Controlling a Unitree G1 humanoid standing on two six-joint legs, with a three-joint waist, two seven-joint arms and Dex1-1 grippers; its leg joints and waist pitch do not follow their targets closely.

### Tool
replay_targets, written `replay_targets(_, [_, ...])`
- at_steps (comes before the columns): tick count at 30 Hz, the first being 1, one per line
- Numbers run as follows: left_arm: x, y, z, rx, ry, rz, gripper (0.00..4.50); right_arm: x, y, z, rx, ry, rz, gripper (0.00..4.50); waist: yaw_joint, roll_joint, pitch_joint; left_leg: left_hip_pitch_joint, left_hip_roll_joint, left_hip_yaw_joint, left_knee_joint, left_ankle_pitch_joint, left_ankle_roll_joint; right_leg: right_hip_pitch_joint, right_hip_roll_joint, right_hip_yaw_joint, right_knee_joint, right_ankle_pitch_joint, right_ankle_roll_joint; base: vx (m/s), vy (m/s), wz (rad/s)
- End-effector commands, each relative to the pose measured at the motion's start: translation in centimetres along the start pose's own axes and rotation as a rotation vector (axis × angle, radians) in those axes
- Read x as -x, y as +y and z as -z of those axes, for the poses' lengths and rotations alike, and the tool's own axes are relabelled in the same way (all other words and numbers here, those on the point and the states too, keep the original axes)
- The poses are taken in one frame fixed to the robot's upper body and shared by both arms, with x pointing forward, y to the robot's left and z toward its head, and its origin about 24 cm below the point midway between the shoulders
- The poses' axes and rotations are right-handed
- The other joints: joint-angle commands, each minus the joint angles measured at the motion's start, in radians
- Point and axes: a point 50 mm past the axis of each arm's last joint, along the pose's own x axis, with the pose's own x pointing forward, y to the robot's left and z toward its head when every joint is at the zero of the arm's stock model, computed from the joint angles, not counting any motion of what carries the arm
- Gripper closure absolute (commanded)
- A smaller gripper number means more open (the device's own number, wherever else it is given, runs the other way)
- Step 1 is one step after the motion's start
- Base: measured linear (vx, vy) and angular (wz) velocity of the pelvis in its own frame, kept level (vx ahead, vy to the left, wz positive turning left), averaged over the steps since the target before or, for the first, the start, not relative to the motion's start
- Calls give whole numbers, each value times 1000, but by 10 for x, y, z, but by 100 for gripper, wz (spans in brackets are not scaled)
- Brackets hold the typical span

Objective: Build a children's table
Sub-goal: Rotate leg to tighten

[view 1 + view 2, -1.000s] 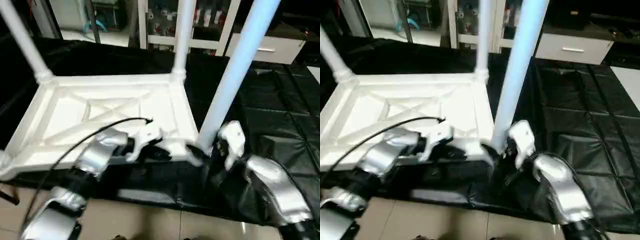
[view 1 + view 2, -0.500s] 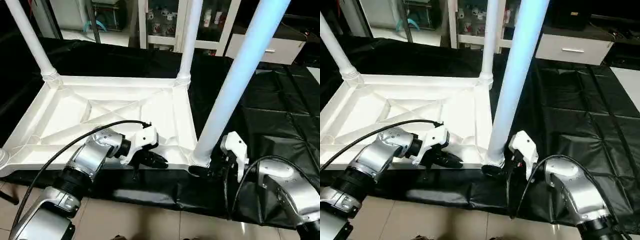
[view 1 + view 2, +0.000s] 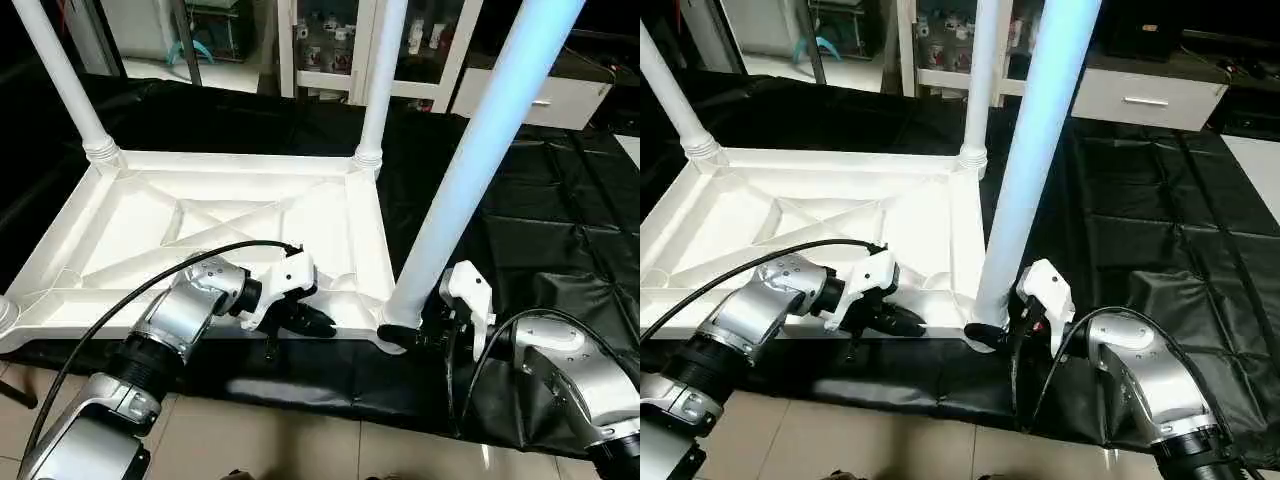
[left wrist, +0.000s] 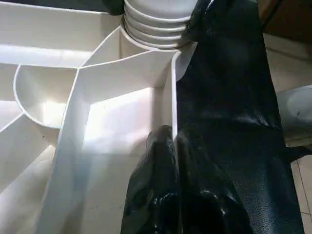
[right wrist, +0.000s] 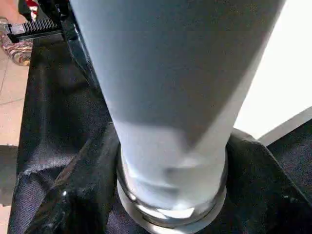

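Since half a second ago almost nothing has shifted: the right gripper [image 3: 405, 338] sits slightly closer around the base of the near leg [image 3: 480, 150], its black fingers pinching it where it enters the corner socket [image 5: 170, 214]. Just beside it, the left gripper [image 4: 173, 146] clamps the table top [image 3: 230, 225] by its near rim, one finger inside, one outside. Beyond both grippers, two far legs [image 3: 382, 80] stand upright in their sockets.

Head stereo pair looks forward and down; wrist cameras sit close in.
Both eye views share the upturned table top [image 3: 230, 240]; the right wrist view faces the near leg [image 5: 175, 107].
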Motion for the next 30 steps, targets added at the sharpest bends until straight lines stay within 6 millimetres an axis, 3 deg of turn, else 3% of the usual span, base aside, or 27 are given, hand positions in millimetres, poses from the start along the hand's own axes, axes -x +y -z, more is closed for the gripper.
replay_targets(1, [-7, -6, 12, 28, 67, 46, 450, -1, 2, 3, 8, 34, -37, 179, 0, -11, -57, 7, 44, -17, -62, -145, 99, 54, -55, 47, -59, -154, -264, 0, 0, 0])
replay_targets(6, [-8, -3, 11, 25, 61, 22, 450, -4, -3, 4, -1, 16, 25, 179, -1, -11, -57, 7, 43, -16, -61, -148, 98, 53, -55, 47, -60, -155, -268, 0, 0, 0])
replay_targets(7, [-9, 0, 9, 30, 45, -13, 450, -9, -10, 4, -13, -7, 117, 179, -2, -11, -56, 6, 42, -16, -62, -154, 97, 53, -54, 47, -61, -165, -265, 0, 0, 0])
replay_targets(8, [-10, 2, 8, 35, 36, -30, 450, -12, -13, 4, -21, -19, 160, 179, -3, -10, -53, 7, 42, -15, -64, -181, 83, 49, -56, 46, -68, -212, -259, 0, 0, 0])
replay_targets(9, [-12, 4, 6, 41, 20, -62, 450, -16, -17, 4, -51, -45, 226, 179, -8, -11, -51, 6, 42, -21, -70, -230, 49, 52, -58, 44, -77, -319, -225, 0, 0, 0])
replay_targets(11, [-14, 7, 3, 48, 4, -94, 450, -21, -20, 4, -79, -68, 290, 179, -11, -10, -49, 11, 42, -22, -71, -259, 34, 45, -59, 45, -84, -365, -208, 0, 0, 0])
replay_targets(13, [-18, 12, 0, 61, -17, -139, 450, -29, -24, 5, -115, -92, 372, 179, -22, -12, -48, 9, 41, -28, -77, -299, 9, 47, -57, 43, -86, -399, -190, 0, 0, 0])
replay_targets(18, [-30, 31, -8, 102, -24, -351, 450, -59, -32, 9, -230, -97, 699, 180, -40, -9, -47, 16, 35, -31, -77, -352, -29, 33, -57, 42, -96, -463, -165, 0, 0, 0])
replay_targets(19, [-32, 35, -11, 117, -31, -401, 450, -64, -33, 10, -239, -88, 754, 180, -37, -10, -50, 15, 35, -32, -77, -335, -25, 39, -59, 43, -96, -443, -161, 0, 0, 0])
replay_targets(21, [-35, 40, -14, 142, -41, -460, 450, -69, -36, 11, -239, -62, 840, 180, -39, -7, -49, 19, 35, -26, -77, -330, -19, 32, -54, 45, -95, -400, -175, 0, 0, 0])
replay_targets(25, [-42, 53, -23, 187, -54, -647, 450, -89, -39, 9, -302, -37, 1036, 180, -34, -7, -56, 19, 32, -21, -73, -291, -2, 37, -51, 47, -88, -319, -191, 0, 0, 0])
replay_targets(28, [-45, 55, -25, 187, -55, -678, 450, -94, -40, 4, -278, -38, 1091, 180, -27, -8, -61, 21, 30, -16, -69, -247, 7, 39, -50, 49, -80, -247, -203, 0, 0, 0])
replay_targets(30, [-48, 54, -27, 183, -60, -675, 450, -99, -40, -2, -278, -73, 1086, 180, -24, -9, -63, 13, 29, -15, -67, -203, 32, 47, -49, 48, -70, -178, -213, 0, 0, 0])
